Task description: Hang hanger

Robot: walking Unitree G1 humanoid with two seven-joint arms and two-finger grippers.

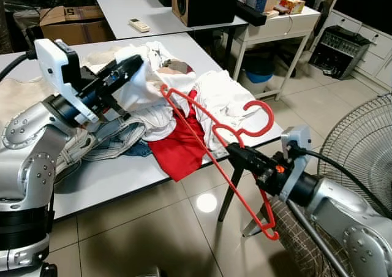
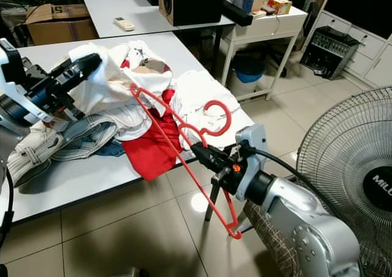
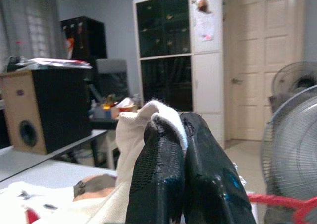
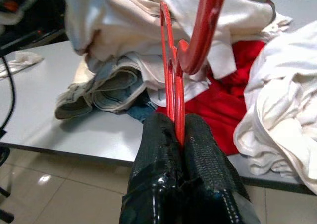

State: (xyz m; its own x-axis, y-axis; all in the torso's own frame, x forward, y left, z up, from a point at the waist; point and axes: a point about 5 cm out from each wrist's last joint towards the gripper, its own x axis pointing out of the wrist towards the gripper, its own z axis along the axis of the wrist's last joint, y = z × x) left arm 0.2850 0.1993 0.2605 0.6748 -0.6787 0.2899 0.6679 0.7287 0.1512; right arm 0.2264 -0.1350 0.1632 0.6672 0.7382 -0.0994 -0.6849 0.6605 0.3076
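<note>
- The only writing I can read is "MIL" on the hub of the standing fan [image 2: 358, 166], and what looks like a "5" on the cardboard box [image 1: 70, 21] on the floor past the white table [image 1: 122, 173].
- My right gripper [image 1: 235, 151] is clamped on one red hanger [image 1: 211, 143], just off the table's near corner; the hook curls up over the white clothes.
- My left gripper [image 1: 136, 64] is pinched shut on a fold of white cloth [image 3: 133, 135], raised above the clothes pile [image 1: 165, 105].
- The pile runs to the table's near edge, a red garment [image 1: 177, 148] drooping over it.
- Open tiled floor [image 1: 153, 228] lies in front of the table; the fan crowds the right arm.
- I count two more tables behind, one speaker [image 1: 202, 1] and one remote [image 1: 139, 24].
</note>
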